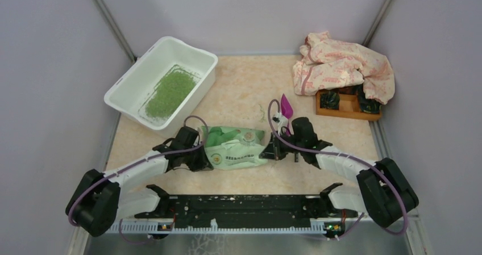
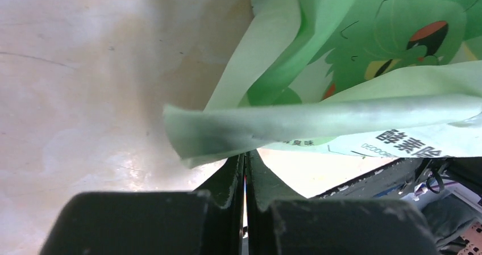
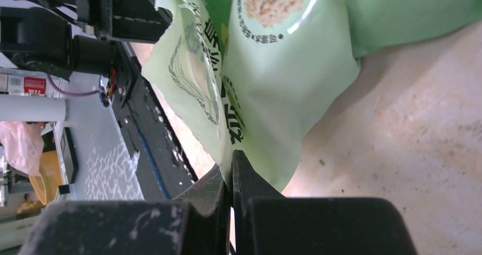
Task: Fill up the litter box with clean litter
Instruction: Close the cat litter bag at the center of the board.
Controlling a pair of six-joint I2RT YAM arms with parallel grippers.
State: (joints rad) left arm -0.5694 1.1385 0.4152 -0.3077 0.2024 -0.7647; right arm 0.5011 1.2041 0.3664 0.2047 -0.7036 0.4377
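Observation:
The white litter box (image 1: 124, 89) stands at the back left. A patch of green clean litter (image 1: 169, 93) lies in it. The light green printed litter bag (image 1: 236, 147) is held between my two grippers, its right end lifted off the table. My left gripper (image 1: 203, 153) is at the bag's left end. In the left wrist view the gripper (image 2: 245, 154) is shut, its tips pinching a folded edge of the bag (image 2: 341, 118). My right gripper (image 1: 267, 150) is at the bag's right end. In the right wrist view the gripper (image 3: 231, 159) is shut on the bag's edge (image 3: 284, 67).
A purple scoop (image 1: 286, 107) lies just behind the right gripper. An orange wooden compartment tray (image 1: 347, 104) sits at the back right, partly under a crumpled pink patterned cloth (image 1: 341, 67). Grey walls close in both sides and the back.

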